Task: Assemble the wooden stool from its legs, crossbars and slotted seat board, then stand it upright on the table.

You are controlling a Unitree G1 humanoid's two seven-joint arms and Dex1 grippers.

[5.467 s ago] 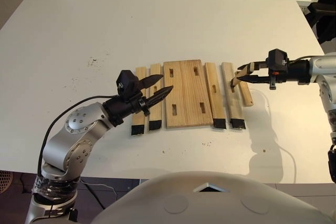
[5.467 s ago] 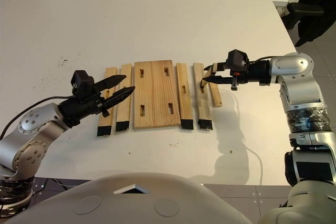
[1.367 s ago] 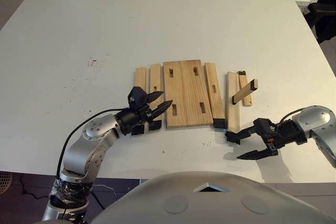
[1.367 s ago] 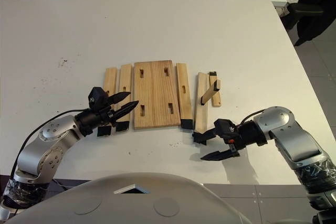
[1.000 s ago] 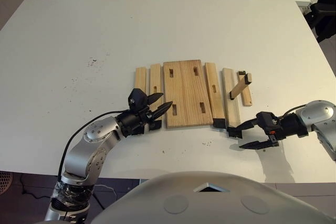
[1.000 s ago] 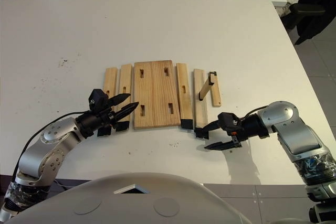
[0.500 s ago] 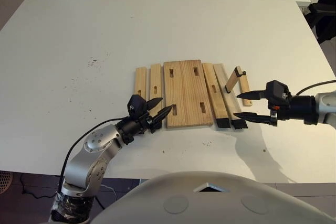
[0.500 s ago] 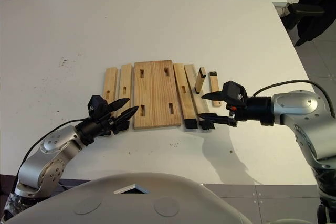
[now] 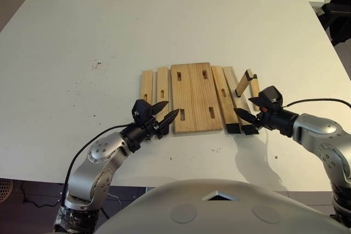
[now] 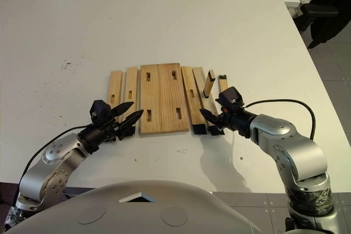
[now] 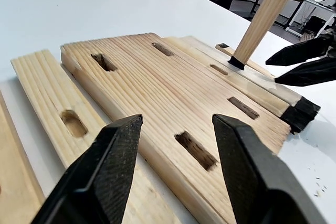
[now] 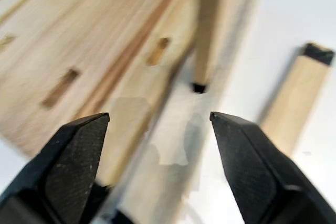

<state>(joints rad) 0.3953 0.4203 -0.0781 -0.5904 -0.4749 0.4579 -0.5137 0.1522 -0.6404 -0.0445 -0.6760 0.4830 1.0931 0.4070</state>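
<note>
Upright, crossbar (image 9: 244,82) standing in leg's slot

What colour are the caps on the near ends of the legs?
Black caps; left eye view shows them best.

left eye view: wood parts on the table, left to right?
first leg → second leg → seat board → third leg → fourth leg → flat crossbar
</note>
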